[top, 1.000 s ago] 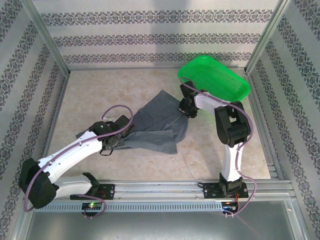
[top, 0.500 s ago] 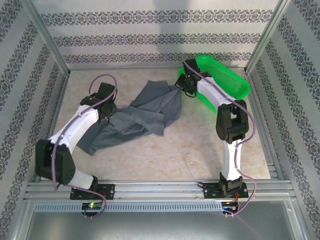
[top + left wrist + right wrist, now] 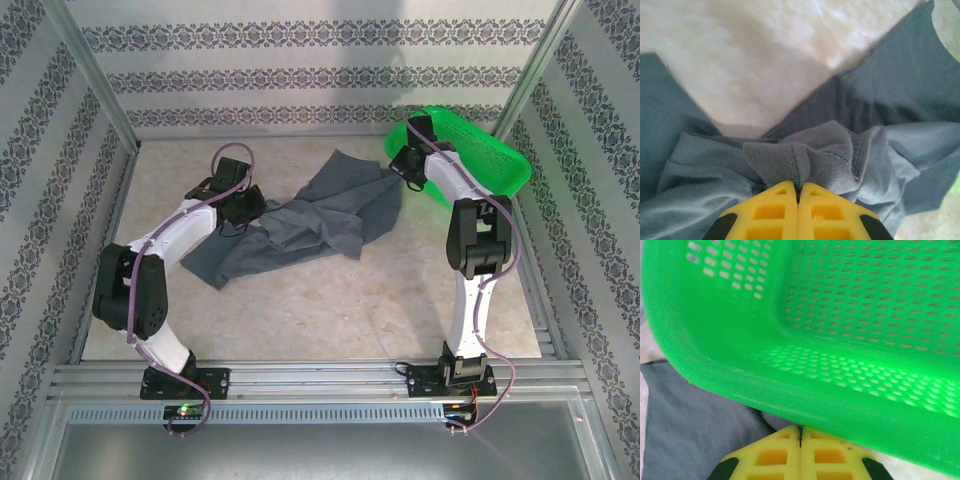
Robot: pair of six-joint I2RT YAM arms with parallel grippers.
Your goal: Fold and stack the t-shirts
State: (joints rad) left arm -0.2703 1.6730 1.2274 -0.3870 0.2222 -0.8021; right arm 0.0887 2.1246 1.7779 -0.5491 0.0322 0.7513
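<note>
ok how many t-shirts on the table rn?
1: a grey t-shirt crumpled at centre, pinched at one end by the left fingers and at the other by the right fingers beside the green basket. Its folds may hide another.

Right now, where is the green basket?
In the top view the green basket sits in the far right corner of the table, just right of the crumpled grey t-shirt.
</note>
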